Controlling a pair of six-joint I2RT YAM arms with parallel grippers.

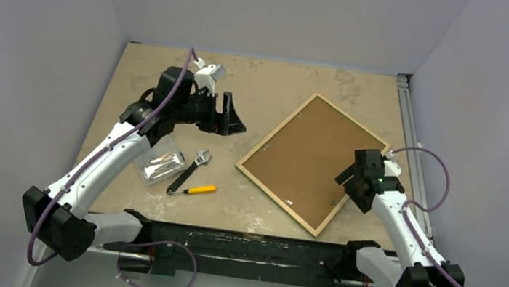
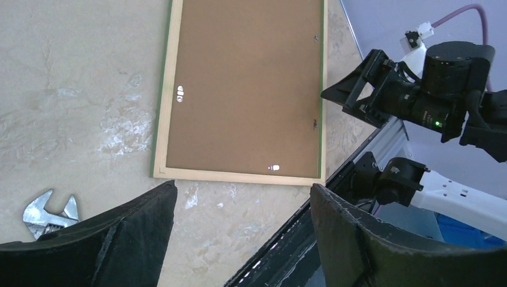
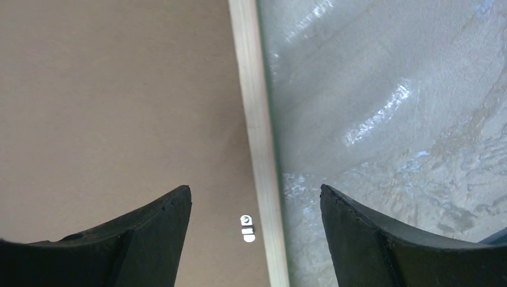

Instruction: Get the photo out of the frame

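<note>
Under R claw (image 3: 254, 194): frame (image 3: 256, 119) edge, face-down.

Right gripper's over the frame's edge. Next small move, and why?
Probably lower the right gripper astride the pale wood edge of the frame and close on it, to hold the frame. The frame lies face down with the board in place, so no photo shows. The jaws are open and empty, hovering over that edge.
</note>
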